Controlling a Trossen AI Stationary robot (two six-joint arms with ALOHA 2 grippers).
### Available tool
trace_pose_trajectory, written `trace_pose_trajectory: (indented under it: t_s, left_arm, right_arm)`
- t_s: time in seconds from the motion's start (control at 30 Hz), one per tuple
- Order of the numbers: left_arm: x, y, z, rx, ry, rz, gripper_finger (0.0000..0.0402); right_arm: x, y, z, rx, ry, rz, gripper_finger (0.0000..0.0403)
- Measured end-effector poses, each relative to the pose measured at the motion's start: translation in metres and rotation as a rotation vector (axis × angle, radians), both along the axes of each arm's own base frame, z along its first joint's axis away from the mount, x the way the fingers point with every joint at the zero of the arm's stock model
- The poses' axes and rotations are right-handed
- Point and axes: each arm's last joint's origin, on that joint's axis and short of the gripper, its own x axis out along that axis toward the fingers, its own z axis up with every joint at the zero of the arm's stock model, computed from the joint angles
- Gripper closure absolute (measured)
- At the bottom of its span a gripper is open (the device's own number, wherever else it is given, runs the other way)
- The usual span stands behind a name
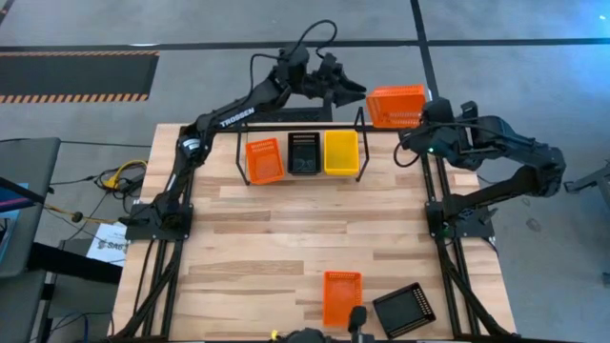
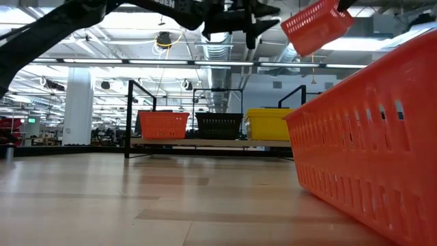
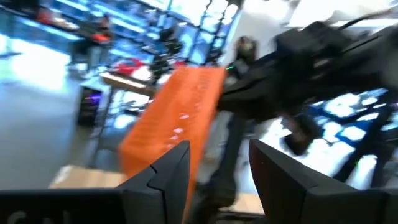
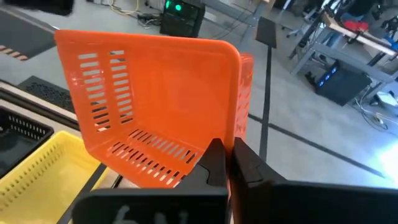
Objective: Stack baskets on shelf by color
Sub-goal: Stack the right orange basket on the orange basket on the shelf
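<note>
The wooden worktop (image 1: 305,238) fills the middle of the high view, with both arms reaching toward its far edge. Along that far edge stands the shelf (image 1: 297,127), a low rack of thin black tubing with upright loops at its ends. Three baskets sit side by side in it: an orange basket (image 1: 265,160) on the left, tilted a little, a black basket (image 1: 304,153) in the middle and a yellow basket (image 1: 340,152) on the right. In the low view they stand in that same row between the uprights.

At the near edge of the worktop, well apart from the shelf, a second orange basket (image 1: 341,296) lies with a second black basket (image 1: 404,310) just beside it to the right, turned at an angle. That near orange one looms large at the right of the low view.

A third orange basket (image 1: 396,105) hangs in the air beyond the shelf's right end, above and behind the yellow one, tilted. The right pincer (image 4: 225,163) is pressed together on this basket's wall, pinching its rim at one corner; the yellow basket shows below it in the right wrist view.

The left pincer (image 1: 351,88) hovers above the far edge just left of the lifted basket, its fingers (image 3: 166,171) spread and holding nothing, the basket close ahead of them.
</note>
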Motion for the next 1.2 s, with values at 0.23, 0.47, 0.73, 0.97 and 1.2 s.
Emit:
trace_pose_trajectory:
  t_s: [0.23, 0.47, 0.73, 0.97, 1.2]
  left_arm:
    - [0.009, -0.007, -0.014, 0.118, 0.103, 0.196, 0.0227]
    - [0.014, -0.016, -0.014, 0.134, 0.106, 0.248, 0.0204]
    - [0.014, -0.013, -0.011, 0.142, 0.09, 0.369, 0.0199]
    - [0.013, -0.008, -0.011, 0.244, 0.099, 0.493, 0.0221]
    - [0.011, -0.004, -0.013, 0.322, 0.12, 0.492, 0.0386]
  right_arm:
    - [0.006, -0.008, 0.006, -0.07, 0.027, -0.023, 0.0402]
    - [0.014, -0.015, 0.014, -0.111, 0.026, -0.009, 0.0402]
    - [0.033, -0.017, 0.012, -0.113, 0.012, 0.014, 0.0402]
    - [0.061, -0.022, -0.001, -0.084, 0.065, 0.043, 0.0402]
    - [0.066, -0.012, -0.001, -0.071, 0.046, 0.107, 0.0399]
